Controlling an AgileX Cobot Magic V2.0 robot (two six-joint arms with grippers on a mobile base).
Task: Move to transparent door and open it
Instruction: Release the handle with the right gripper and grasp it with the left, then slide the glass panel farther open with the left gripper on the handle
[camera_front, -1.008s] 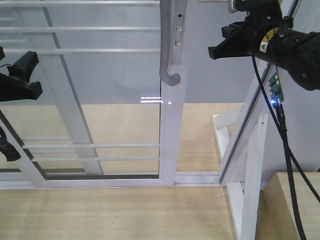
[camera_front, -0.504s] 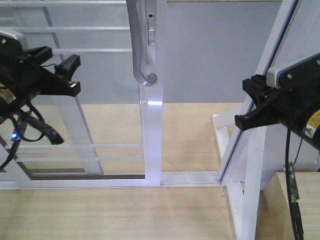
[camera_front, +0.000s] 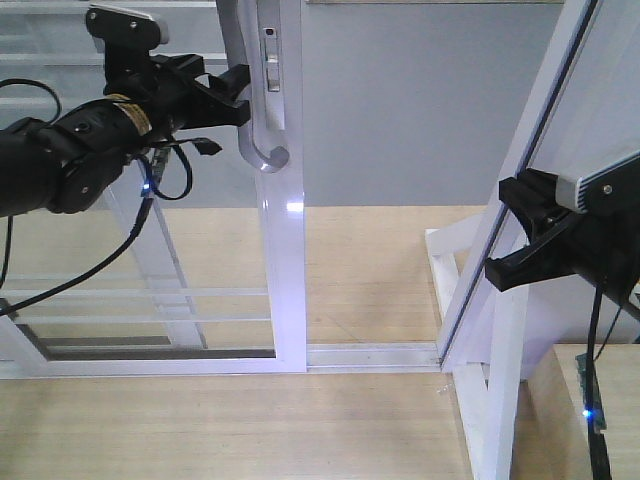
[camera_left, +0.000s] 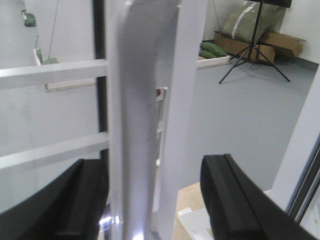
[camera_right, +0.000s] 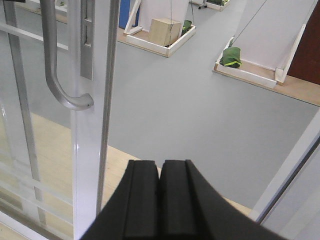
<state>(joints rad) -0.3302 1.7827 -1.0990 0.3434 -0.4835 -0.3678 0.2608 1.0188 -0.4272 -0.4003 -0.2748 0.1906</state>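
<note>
Transparent door (camera_front: 285, 280) upright, long axis vertical. Grey handle (camera_right: 49, 65) hook-end down, between fingers of wide-spread left gripper (camera_front: 238, 95). Right gripper (camera_right: 160, 167) pinched closed, empty.

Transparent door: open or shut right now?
Partly open: the transparent door stands clear of the right frame post, bare bottom track between them.
</note>
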